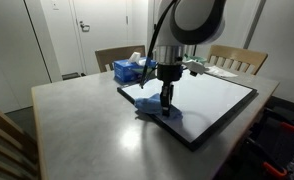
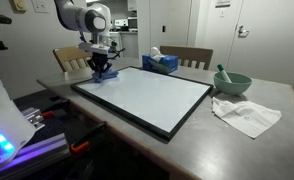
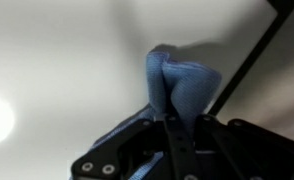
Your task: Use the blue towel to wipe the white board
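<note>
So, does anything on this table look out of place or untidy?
Only one thing: a white cloth lies crumpled on the table beside the green bowl, off the whiteboard. The blue towel is bunched in the gripper at the board's corner. No spill or damage shows.

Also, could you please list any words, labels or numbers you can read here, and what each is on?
No text can be read in any view.
Wall sign: too small to read.
Tissue box: print too blurred.
White board: blank.
Blue towel: no label shows.
</note>
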Controlling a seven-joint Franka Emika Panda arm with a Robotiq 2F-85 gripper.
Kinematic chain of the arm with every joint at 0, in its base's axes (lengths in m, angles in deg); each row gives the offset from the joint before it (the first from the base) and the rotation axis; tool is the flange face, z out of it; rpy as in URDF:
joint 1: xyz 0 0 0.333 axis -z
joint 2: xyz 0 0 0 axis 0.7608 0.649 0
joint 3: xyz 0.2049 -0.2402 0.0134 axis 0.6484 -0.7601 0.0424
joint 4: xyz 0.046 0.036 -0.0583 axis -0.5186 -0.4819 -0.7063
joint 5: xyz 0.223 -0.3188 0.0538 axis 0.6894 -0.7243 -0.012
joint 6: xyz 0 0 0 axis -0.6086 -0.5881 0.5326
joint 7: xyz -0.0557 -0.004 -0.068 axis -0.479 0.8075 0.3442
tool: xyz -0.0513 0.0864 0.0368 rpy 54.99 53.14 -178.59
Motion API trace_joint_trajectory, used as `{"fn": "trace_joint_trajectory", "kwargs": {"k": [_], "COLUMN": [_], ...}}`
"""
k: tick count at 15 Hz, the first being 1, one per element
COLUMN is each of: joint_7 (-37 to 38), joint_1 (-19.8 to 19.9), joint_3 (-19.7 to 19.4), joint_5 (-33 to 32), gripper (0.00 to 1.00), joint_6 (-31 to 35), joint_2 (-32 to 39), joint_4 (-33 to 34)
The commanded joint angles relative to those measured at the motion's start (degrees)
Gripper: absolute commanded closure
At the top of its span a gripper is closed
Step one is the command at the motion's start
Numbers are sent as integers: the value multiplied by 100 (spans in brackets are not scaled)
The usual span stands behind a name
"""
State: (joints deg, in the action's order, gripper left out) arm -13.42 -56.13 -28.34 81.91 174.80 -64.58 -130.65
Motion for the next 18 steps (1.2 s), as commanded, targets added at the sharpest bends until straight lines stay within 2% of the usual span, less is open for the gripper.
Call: {"fn": "trace_joint_trajectory", "kwargs": {"k": [1, 5, 11, 12, 13, 14, 18], "joint_7": [-299, -515, -472, -534, -355, -360, -350], "joint_1": [-38, 28, 153, 220, 64, 75, 65], "joint_3": [-196, -318, -665, -678, -489, -501, -491], "joint_5": [-530, -1076, -1428, -1403, -1225, -1225, -1224], "gripper": [97, 97, 97, 97, 97, 88, 88], "joint_6": [158, 200, 524, 629, 291, 327, 318], "joint_2": [212, 171, -67, -111, -275, -323, -323], "joint_4": [-102, -228, -693, -797, -423, -467, -452]}}
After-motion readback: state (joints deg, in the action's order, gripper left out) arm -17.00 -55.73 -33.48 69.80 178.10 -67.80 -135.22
